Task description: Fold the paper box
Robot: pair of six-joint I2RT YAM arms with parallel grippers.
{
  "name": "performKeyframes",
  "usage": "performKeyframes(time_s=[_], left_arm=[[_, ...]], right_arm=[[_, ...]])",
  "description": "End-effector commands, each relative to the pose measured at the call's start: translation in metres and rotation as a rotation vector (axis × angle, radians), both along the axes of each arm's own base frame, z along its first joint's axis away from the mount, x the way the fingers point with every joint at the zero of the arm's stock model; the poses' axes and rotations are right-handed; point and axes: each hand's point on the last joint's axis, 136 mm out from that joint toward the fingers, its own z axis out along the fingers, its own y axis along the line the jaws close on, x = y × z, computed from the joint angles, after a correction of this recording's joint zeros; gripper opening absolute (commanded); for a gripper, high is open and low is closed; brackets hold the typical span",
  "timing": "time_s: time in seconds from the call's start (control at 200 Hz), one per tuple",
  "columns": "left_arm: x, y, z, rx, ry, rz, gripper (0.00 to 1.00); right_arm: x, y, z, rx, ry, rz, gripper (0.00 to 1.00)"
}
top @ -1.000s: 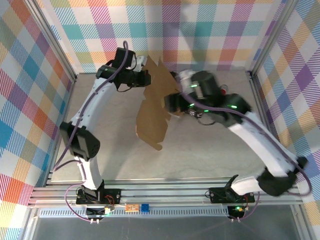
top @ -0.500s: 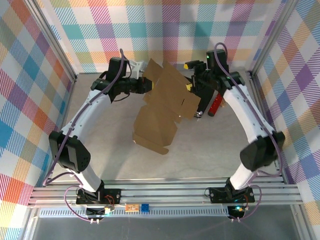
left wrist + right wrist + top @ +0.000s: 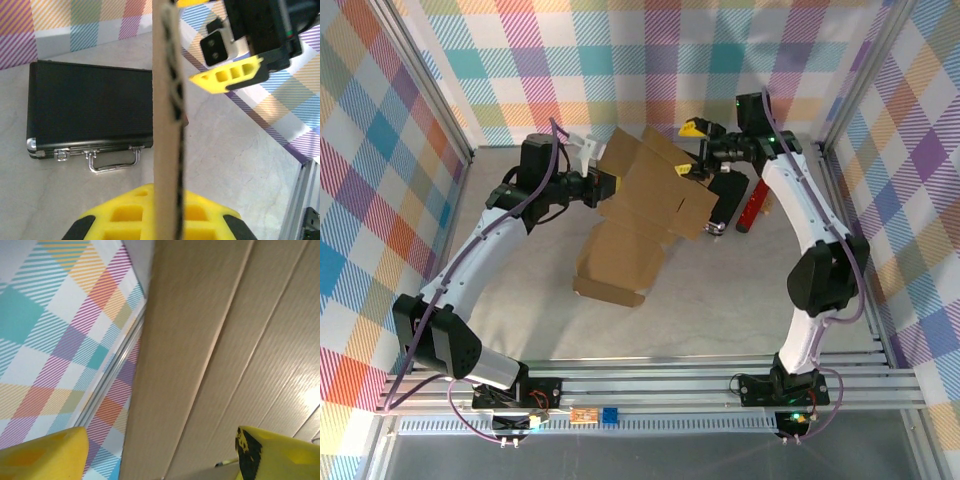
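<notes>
Above the table [image 3: 720, 290], left claw [image 3: 608, 186] pinches paper box [image 3: 630, 240] upright

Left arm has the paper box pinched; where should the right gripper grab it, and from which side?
Probably the far right flap of the paper box, approached edge-on from the right. The left gripper holds the sheet's left side up, so that thin flap stands free, and the right gripper straddles it, open.
</notes>
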Motion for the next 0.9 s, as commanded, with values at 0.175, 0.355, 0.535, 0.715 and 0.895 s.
performKeyframes(time_s=[0.175, 0.355, 0.535, 0.715, 0.895], left_arm=[[-0.005, 0.000, 0.016, 0.013, -0.099, -0.019, 0.00], [-0.005, 0.001, 0.014, 0.017, -0.097, -0.007, 0.00], [-0.003, 0.003, 0.012, 0.014, -0.091, 0.009, 0.00], [-0.001, 0.004, 0.009, 0.011, -0.085, 0.024, 0.00], [0.000, 0.005, 0.007, 0.016, -0.086, 0.034, 0.00]], right_arm=[[0.005, 0.008, -0.007, 0.095, 0.064, 0.049, 0.66], [0.003, 0.009, -0.010, 0.083, 0.062, 0.051, 0.42], [0.000, 0.015, -0.014, 0.079, 0.070, 0.055, 0.32], [0.000, 0.026, -0.023, 0.100, 0.091, 0.055, 0.35], [0.004, 0.028, -0.026, 0.102, 0.099, 0.045, 0.44]])
